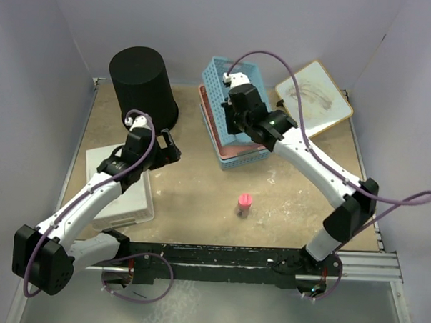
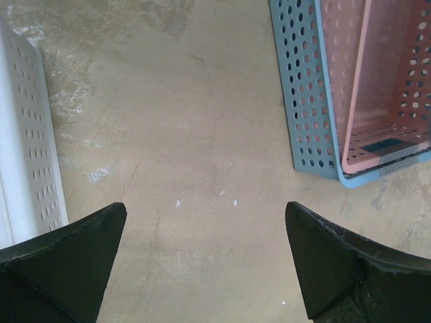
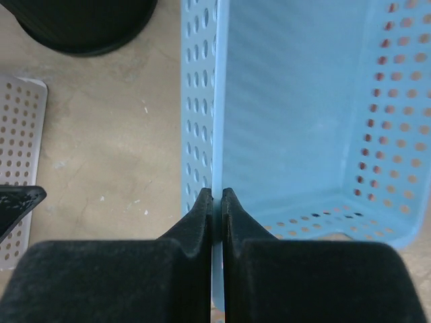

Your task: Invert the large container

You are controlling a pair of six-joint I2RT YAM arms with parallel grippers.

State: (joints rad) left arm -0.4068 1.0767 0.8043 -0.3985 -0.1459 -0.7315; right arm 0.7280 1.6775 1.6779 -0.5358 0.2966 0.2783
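The large black bucket [image 1: 143, 87] [image 3: 81, 23] stands on the tabletop [image 1: 200, 196] near the far left corner, apart from both hands. From above, its upper face looks flat and closed, and its sides widen toward the tabletop. Nothing is touching it.

The left hand [image 1: 174, 150] [image 2: 205, 208] is just on the near side of the bucket, toward the middle of the tabletop. Its fingers [image 2: 74, 249] are spread wide over bare surface and hold nothing. The left arm reaches it by passing over a white perforated basket [image 1: 131, 201] [image 2: 27, 134], which lies along the left edge.

The right hand [image 3: 217, 195] is at the far middle of the tabletop. It is pinched narrow on the side wall of the upper blue basket [image 1: 217, 79] [image 3: 289, 134], with the thin wall clamped between the two fingers. This basket sits tilted above a stack. The stack is a pink basket [image 1: 202, 104] [image 2: 377, 81] nested inside a lower blue basket [image 1: 245, 161] [image 2: 306, 101], and the lower one rests on the tabletop. Pink shows through the holes in the held basket's far wall in the right wrist view.

A white board with a wooden frame [image 1: 315, 98] lies askew at the far right corner, with faint scribbles on its face. A small pink cylinder [image 1: 245, 203] stands alone near the middle of the near edge, well apart from the baskets and the bucket.
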